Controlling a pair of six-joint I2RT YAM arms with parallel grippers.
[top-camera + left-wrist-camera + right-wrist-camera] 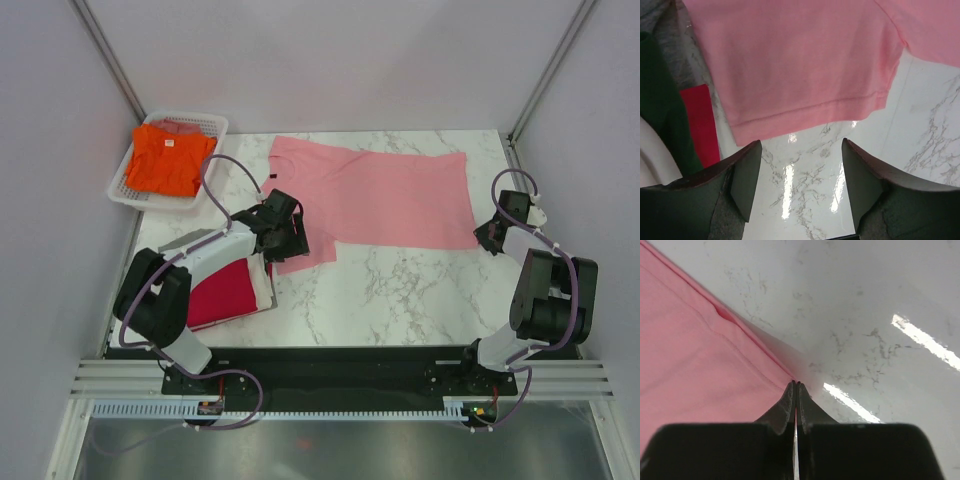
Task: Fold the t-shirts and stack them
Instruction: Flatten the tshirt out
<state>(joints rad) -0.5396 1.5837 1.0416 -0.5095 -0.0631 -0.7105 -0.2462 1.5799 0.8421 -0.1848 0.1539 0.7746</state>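
My left pincer (801, 142) stands open, its two fingers (742, 175) spread wide with only bare marble between them, and it grips nothing. It hangs low over the table (400, 290), left of the middle, just at the near hem of the sleeve of the light pink t-shirt (390, 200); in my left wrist view that hem runs across just beyond my fingertips without touching them. My right pincer (796, 384) is closed tight, finger against finger, and it pinches the near right corner of the light pink t-shirt, whose edge runs straight into my fingertips and casts a faint shadow on the marble beside it. From above, that pincer sits close to the right edge of the table. The light pink t-shirt lies spread flat, mostly smooth, along the far edge of the table from about the middle to the right side, with one sleeve reaching toward the near left, where my left pincer is. The orange t-shirt (165, 160) lies folded in the white basket (215, 122) at the far left corner of the table. The crimson t-shirt (225, 290) lies folded by the left edge, nearer the near side, partly hidden under my left arm, and a pale layer shows beneath it along its right side; what that layer is I cannot tell.
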